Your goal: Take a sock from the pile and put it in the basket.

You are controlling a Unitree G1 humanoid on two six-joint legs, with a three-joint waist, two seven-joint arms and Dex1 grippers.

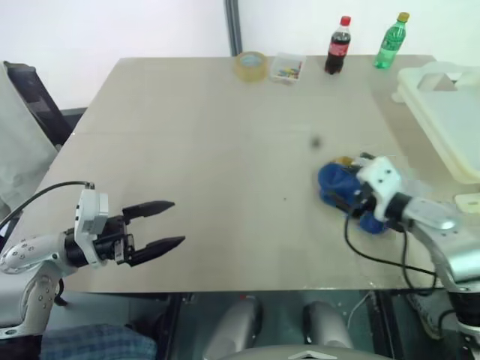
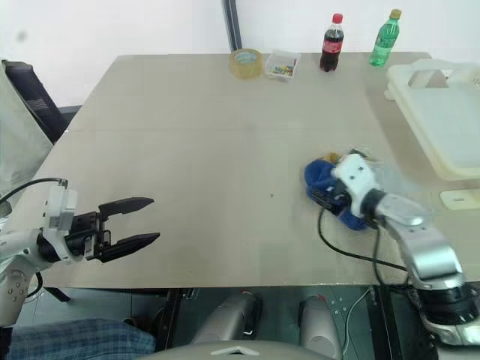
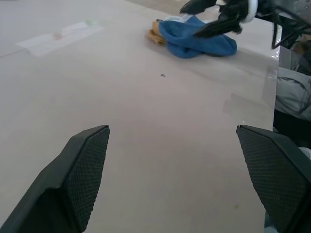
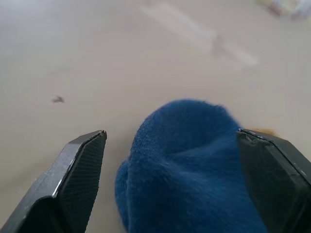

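far edge: tape roll [image 1: 251, 65] | small box [image 1: 287, 67] | cola bottle [image 1: 338, 46] | green bottle [image 1: 391, 40]

Rumpled royal-blue sock [image 4: 189, 165] tops the pile [image 1: 341, 180], near the cream basket [image 1: 442, 112].

Both arms reach forward, left gripper [image 1: 169, 223] and right gripper [image 4: 170, 179] fingers spread wide.

Sock [image 4: 194, 160] ahead of my right end effector [image 4: 175, 179] is royal blue, mustard yellow peeking out beside it in the pile [image 3: 192, 36]. Desk [image 1: 225, 150] plain beige, basket [image 1: 450, 120] cream-white. My end effector fingers [image 3: 85, 167] are black with a fine cross-hatch texture.
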